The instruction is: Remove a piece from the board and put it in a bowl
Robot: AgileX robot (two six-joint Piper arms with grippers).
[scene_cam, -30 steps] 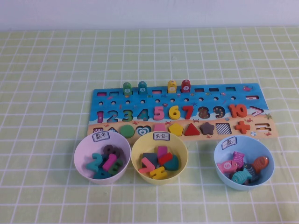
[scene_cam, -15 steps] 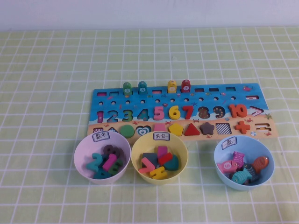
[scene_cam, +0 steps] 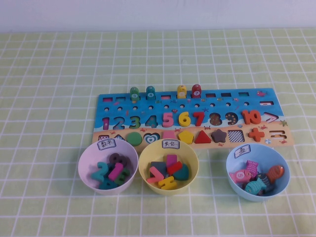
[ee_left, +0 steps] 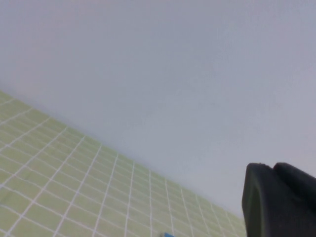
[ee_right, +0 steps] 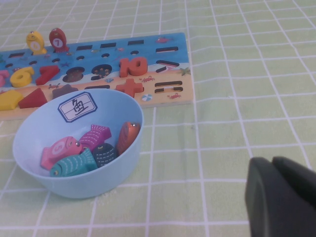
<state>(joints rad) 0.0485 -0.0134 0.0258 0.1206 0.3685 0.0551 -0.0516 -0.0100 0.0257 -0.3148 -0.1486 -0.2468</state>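
- The board (scene_cam: 190, 118) lies flat on the checked cloth (scene_cam: 49, 98), exactly as it lay one second ago; nothing on the table has moved.
- The light blue bowl (scene_cam: 236, 183) stands just in front of the board's right end and already holds several fish pieces.
- The grass-green piece (scene_cam: 134, 93) stands upright in the back row of the board, beside the teal peg (scene_cam: 150, 92); it is untouched.
- The left gripper (ee_left: 279, 200) is clenched and empty, rising and turning away from the table's things.
- The right gripper (ee_right: 281, 197) hangs near the bowl; its fingers seem together, holding nothing.
- I judge the task has not started.
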